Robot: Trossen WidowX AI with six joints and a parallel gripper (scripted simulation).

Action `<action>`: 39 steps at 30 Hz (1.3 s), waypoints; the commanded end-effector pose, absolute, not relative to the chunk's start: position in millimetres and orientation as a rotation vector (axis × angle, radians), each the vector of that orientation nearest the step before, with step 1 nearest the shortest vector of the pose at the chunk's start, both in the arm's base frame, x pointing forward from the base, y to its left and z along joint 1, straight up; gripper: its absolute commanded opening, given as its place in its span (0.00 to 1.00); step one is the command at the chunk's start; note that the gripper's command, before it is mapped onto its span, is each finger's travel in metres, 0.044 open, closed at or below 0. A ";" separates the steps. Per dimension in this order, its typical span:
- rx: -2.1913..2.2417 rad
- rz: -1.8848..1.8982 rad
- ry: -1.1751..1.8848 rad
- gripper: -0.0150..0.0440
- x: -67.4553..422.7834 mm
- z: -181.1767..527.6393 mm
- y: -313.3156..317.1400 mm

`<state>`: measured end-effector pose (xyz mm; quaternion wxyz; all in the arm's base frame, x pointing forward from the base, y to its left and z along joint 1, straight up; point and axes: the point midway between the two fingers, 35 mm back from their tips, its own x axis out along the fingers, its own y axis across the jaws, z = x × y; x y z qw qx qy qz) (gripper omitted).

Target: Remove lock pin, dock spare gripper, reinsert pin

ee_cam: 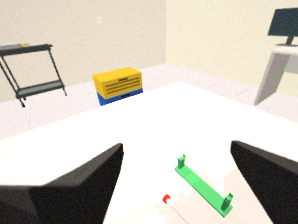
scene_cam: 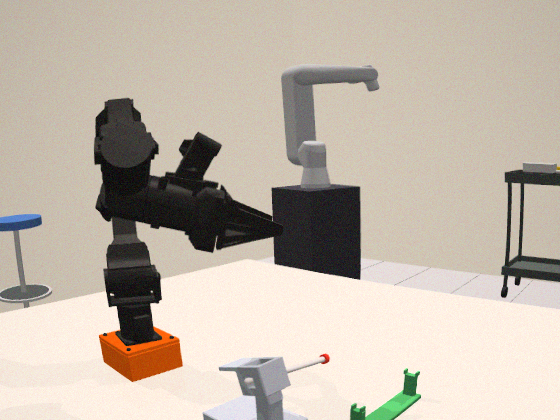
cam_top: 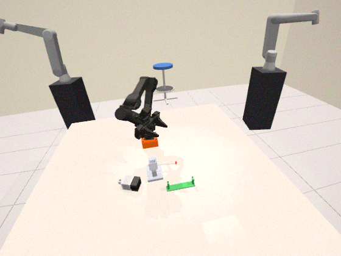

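Note:
The grey mount (cam_top: 154,171) (scene_cam: 260,382) stands mid-table with an empty square socket on top. The white lock pin with a red head (cam_top: 169,163) (scene_cam: 309,364) (ee_cam: 170,204) goes through the socket and sticks out to one side. The spare gripper (cam_top: 130,183), a white and black block with a small spigot, lies on the table beside the mount. My gripper (cam_top: 164,124) (scene_cam: 277,229) (ee_cam: 175,147) is open and empty, held high above the table near the arm's orange base (cam_top: 150,142) (scene_cam: 141,356), well away from the mount.
A green cradle (cam_top: 181,184) (scene_cam: 390,402) (ee_cam: 202,186) with two upright ends lies on the table on the pin's side of the mount. Off the table stand two black pedestals with grey arms, a blue stool, a black cart and a yellow toolbox (ee_cam: 118,86).

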<state>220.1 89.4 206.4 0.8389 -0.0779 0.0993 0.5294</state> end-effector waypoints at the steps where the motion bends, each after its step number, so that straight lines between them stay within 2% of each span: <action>1: -0.170 1.121 0.220 0.89 221.2 205.9 90.0; 4: -0.261 1.141 0.359 0.76 233.6 197.6 99.5; 11: -0.690 1.253 0.762 0.76 251.7 169.0 127.4; 18: -1.321 1.370 1.045 0.76 255.9 157.7 149.4; 28: -1.391 1.378 1.063 0.76 256.8 155.8 151.8; 36: -1.391 1.378 1.063 0.76 260.4 90.2 151.8; 39: -1.391 1.378 1.063 0.76 261.6 87.9 151.4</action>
